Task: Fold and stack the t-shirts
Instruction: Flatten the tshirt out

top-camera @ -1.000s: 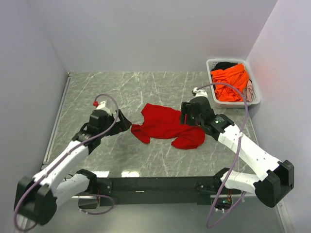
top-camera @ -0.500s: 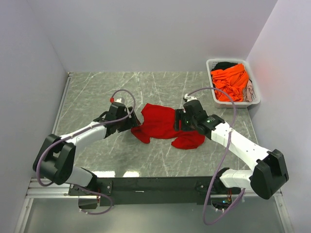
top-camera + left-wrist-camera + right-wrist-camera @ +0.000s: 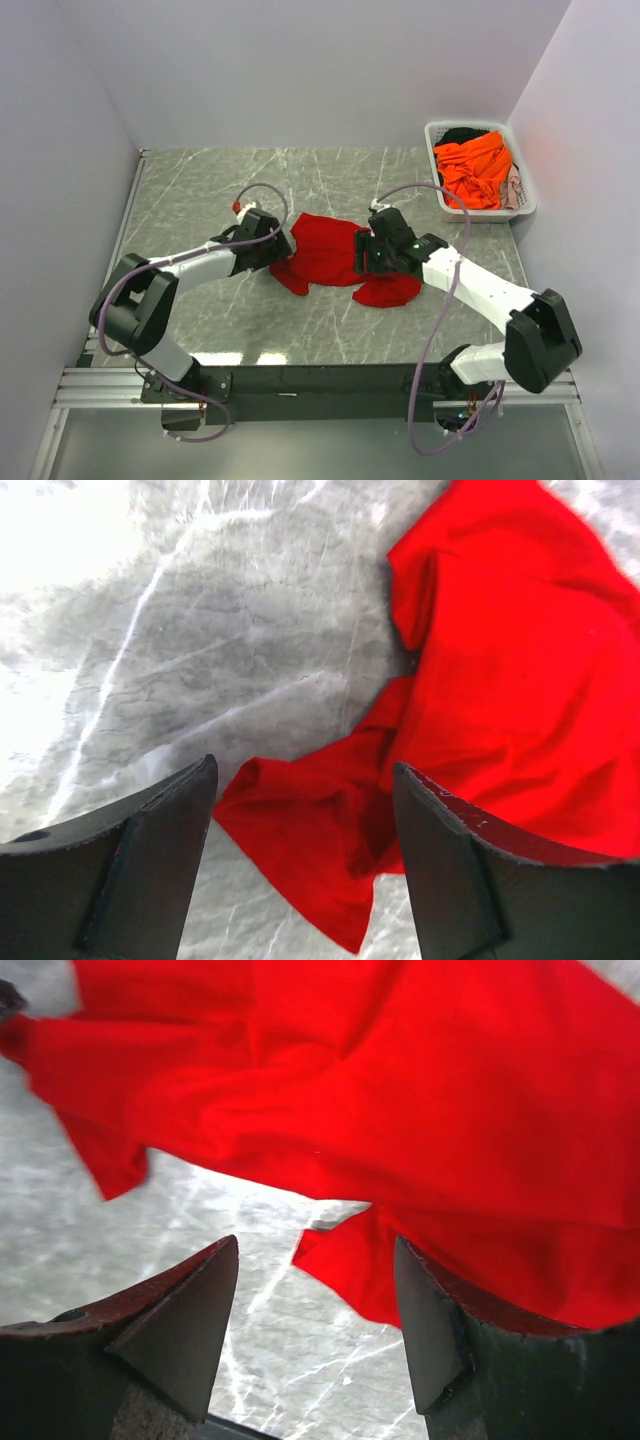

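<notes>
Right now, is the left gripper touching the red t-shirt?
Cannot tell. In the left wrist view the open left gripper frames a corner of the red t-shirt, but neither contact nor a gap shows plainly.

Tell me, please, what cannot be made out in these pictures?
- Top view: what lies under the orange shirt in the basket, which covers it.
- Top view: fingertips of left gripper and right gripper, hidden by their wrists.
- Wrist views: red shirt, cut off by frame edges.

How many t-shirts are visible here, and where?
4: a red t-shirt crumpled on the table; an orange one, a dark one and a pale one piled in the white basket at the far right. More may be hidden beneath them.
</notes>
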